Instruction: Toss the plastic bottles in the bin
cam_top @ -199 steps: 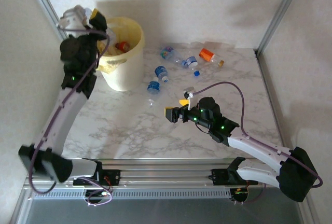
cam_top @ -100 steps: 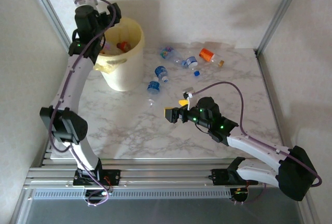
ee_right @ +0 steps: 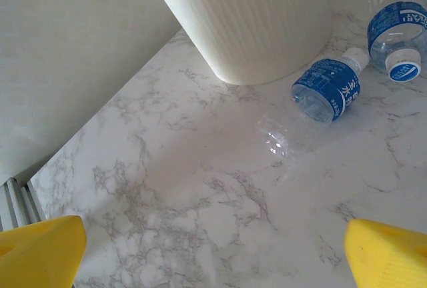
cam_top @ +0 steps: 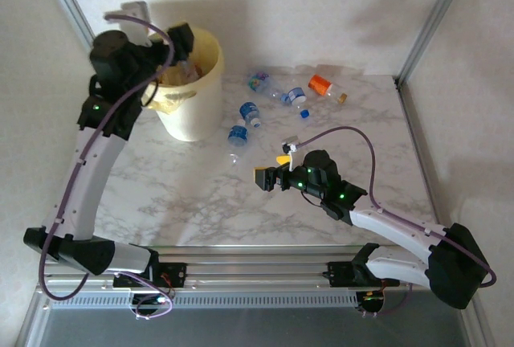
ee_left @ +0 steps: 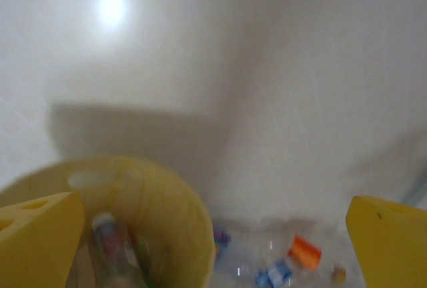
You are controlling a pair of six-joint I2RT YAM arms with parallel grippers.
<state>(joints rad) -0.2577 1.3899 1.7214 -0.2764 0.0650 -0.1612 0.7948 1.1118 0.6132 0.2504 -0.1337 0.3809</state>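
Gaping wide and empty, the left hand (cam_top: 178,44) hangs over the bin (cam_top: 193,114), while just ahead of the equally spread, empty right hand (cam_top: 273,168) lie plastic bottles (ee_right: 328,89) whose blue labels carry unreadable white characters.

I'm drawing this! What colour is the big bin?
The bin is pale yellow, clearest in the top external view.

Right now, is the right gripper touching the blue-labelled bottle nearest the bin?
Apart. The right wrist view shows bare marble tabletop between the open right gripper and that blue-labelled bottle.

Glossy marble-look table (ee_right: 200,221), ribbed matt plastic bin (ee_right: 253,21)
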